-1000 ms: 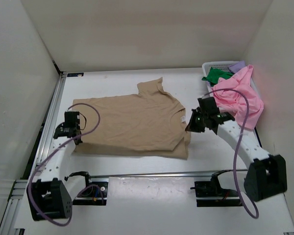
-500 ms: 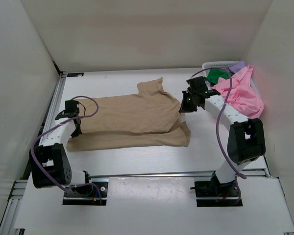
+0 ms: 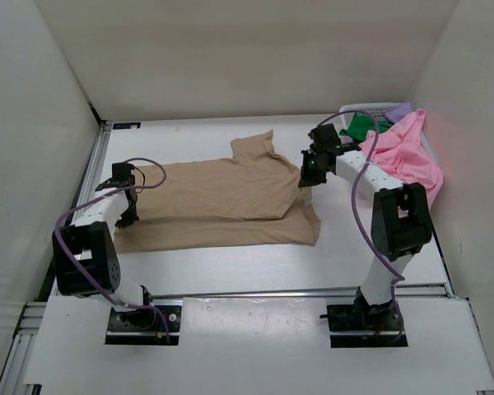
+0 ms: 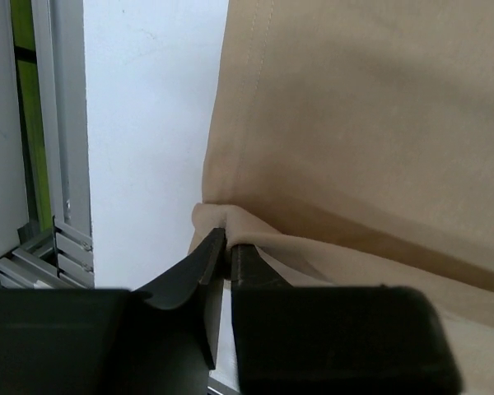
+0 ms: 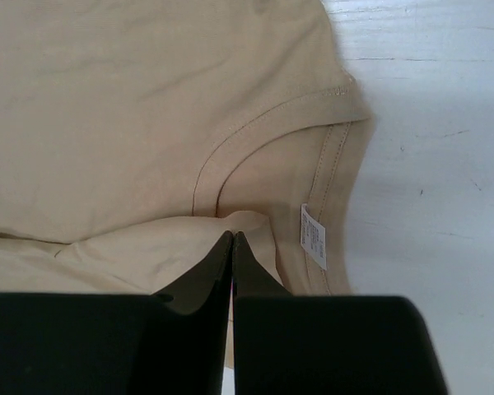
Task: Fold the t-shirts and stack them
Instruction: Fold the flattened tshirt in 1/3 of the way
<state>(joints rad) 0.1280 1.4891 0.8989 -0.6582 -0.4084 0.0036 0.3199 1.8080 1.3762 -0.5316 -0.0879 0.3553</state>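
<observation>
Tan t-shirt [image 3: 222, 197] lies half-folded on the tabletop [image 3: 230, 271]; left hand [image 4: 228, 240] and right hand [image 5: 232, 239] each pinch its folded-over edge; next, lower, release, smooth flat

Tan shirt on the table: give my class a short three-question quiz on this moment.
1. True or false: the left fingers and the right fingers each pinch a fold of the tan shirt.
2. Where does the pink shirt lie? A) draped over the basket B) under the tan shirt C) between the arm bases
3. In the right wrist view, what small white thing sits inside the collar?
Key: 1 true; 2 A; 3 the label.
</observation>
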